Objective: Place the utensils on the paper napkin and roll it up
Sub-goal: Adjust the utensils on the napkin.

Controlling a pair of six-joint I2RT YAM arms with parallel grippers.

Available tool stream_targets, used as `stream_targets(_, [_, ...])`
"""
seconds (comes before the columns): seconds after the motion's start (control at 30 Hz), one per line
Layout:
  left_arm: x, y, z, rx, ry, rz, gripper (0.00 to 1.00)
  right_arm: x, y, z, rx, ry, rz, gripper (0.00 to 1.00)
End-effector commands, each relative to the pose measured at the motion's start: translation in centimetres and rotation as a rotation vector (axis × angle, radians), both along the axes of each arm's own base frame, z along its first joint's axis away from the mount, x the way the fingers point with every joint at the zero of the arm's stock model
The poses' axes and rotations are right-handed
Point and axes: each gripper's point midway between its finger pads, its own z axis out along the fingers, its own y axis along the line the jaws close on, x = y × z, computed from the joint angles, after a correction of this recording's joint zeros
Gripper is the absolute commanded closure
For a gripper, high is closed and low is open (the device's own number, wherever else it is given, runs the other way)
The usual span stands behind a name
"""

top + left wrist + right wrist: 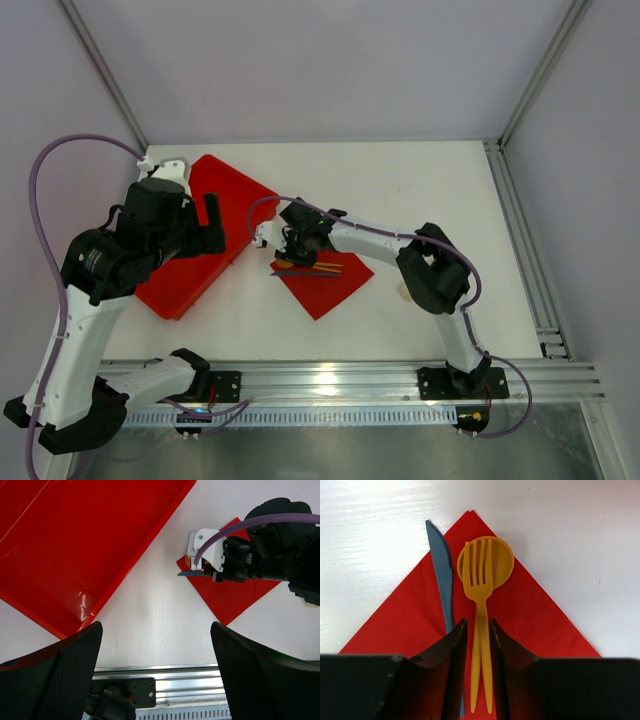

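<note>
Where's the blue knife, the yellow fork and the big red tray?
blue knife (445,575), right wrist view, middle of blade
yellow fork (479,592), right wrist view, neck below tines
red tray (75,540), left wrist view, bare floor

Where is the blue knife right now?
In the right wrist view, the knife lies on the red napkin, just left of the yellow fork, tip toward the napkin's far corner.
</note>
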Motion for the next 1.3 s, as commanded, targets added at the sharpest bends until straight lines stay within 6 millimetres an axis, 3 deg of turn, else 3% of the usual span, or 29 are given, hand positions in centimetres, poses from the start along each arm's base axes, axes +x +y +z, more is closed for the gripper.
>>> stream_targets(0.0, [-0.9,0.8,0.2,0.013,0.009,0.012,0.10,0.5,1.1,0.9,0.044,0.002,0.001,0.73])
stream_targets(0.37, [-1.1,0.9,0.2,0.007,0.009,0.015,0.10,0.8,1.0,0.6,0.043,0.005,-0.008,0.76])
stream_targets(0.83, [-1.0,0.8,0.1,0.006,0.012,0.019,0.10,1.1,1.4,1.0,0.066,0.000,-0.018,0.90])
stream_targets(0.97, [-1.1,0.9,0.0,0.008,0.014,0.018,0.10,1.1,1.5,1.5,0.085,-0.002,-0.025,0.96])
stream_targets(1.27, [-0.9,0.8,0.1,0.009,0.009,0.015,0.10,1.2,1.3,2.7,0.123,-0.003,-0.046,0.96])
